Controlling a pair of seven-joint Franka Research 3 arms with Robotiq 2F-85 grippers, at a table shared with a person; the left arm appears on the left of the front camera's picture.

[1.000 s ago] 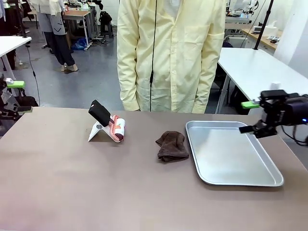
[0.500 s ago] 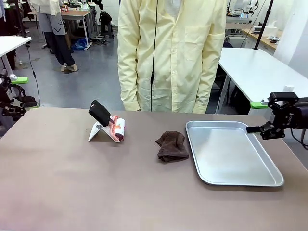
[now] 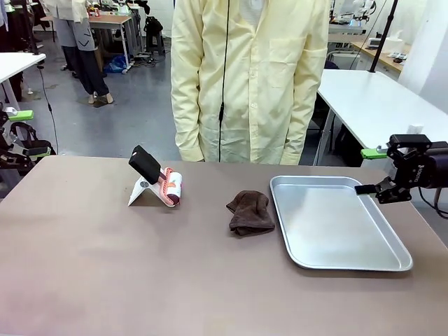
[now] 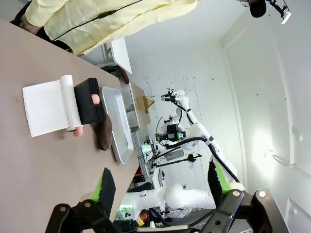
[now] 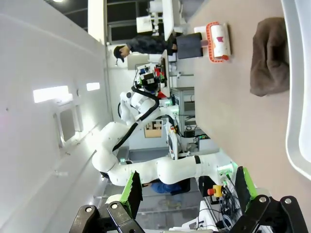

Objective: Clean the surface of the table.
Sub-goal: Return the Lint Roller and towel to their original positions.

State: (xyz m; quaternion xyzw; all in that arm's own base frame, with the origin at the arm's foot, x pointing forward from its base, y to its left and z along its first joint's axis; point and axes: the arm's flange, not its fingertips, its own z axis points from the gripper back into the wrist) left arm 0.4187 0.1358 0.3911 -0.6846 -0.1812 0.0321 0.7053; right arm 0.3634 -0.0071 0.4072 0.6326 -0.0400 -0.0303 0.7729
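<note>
Right claw [image 3: 369, 171] open beside table's [image 3: 140, 266] right edge; left claw [image 3: 26, 133] open at left edge.

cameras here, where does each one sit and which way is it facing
Front view: robot's side of the table, facing the person; right gripper at the tray.
Left wrist view: on the left arm, rolled sideways, looking over the left gripper, open, along the table.
Right wrist view: on the right arm, rolled sideways, right gripper open.
Shared: brown cloth, lint roller, tray.
</note>
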